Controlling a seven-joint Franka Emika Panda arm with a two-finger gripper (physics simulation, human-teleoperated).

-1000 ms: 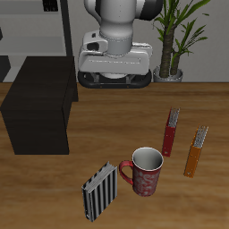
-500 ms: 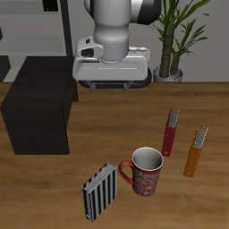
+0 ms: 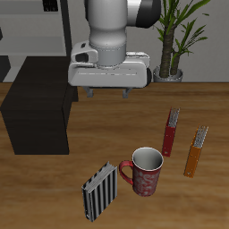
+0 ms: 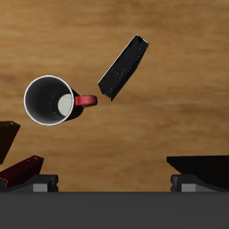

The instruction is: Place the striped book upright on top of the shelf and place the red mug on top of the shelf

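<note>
The striped book (image 3: 99,191) stands upright, turned at an angle, near the table's front edge, close beside the red mug (image 3: 145,171), which is upright with its white inside showing. The wrist view looks down on both the book (image 4: 123,67) and the mug (image 4: 49,100). The black shelf (image 3: 38,106) stands at the table's side, its flat top bare; one corner of the shelf (image 4: 201,165) shows in the wrist view. My gripper (image 3: 108,92) hangs open above the table's back part, beside the shelf and well away from book and mug, with nothing between its fingers (image 4: 40,184).
A narrow red book (image 3: 171,131) and a narrow orange book (image 3: 196,151) stand beyond the mug. A potted plant (image 3: 172,40) is at the back. A tall open shelving unit (image 3: 36,27) stands behind the black shelf.
The hand has shifted a little towards the shelf and moved forward and lower, so its two fingertips now show against the table. Book, mug and shelf have not moved.
</note>
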